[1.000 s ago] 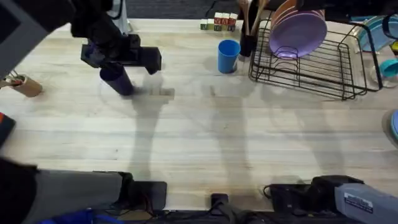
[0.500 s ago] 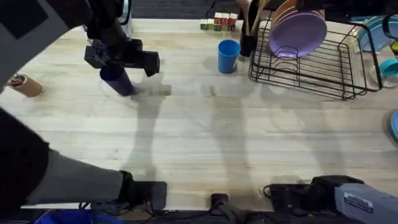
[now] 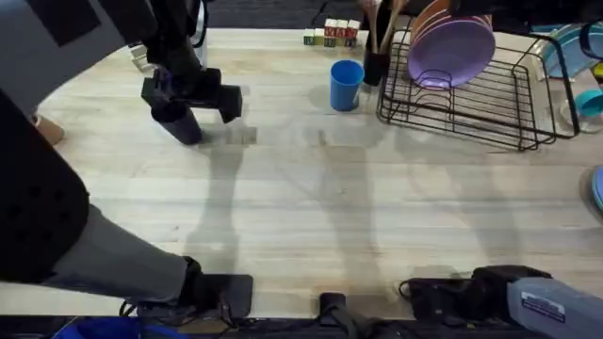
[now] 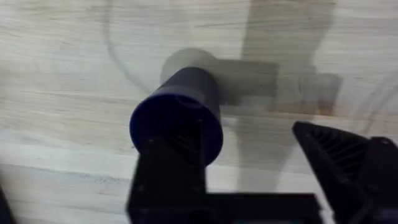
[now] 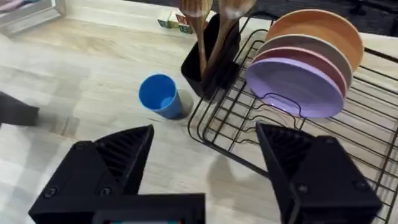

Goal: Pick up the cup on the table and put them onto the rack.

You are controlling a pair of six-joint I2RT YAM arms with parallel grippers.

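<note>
Navy cup [image 4: 177,115] stands upright on the wooden surface [image 3: 311,207] with one of the left gripper's [image 3: 179,105] parted fingers [image 4: 336,152] inside its mouth and the other outside, placed for grasping, while the right gripper [image 5: 205,165] gapes idle.

Nothing here can be read. The small blocks [image 3: 331,34] at the far edge carry marks, too small to make out. A label on the right arm's base [image 3: 547,304] is illegible too.
</note>
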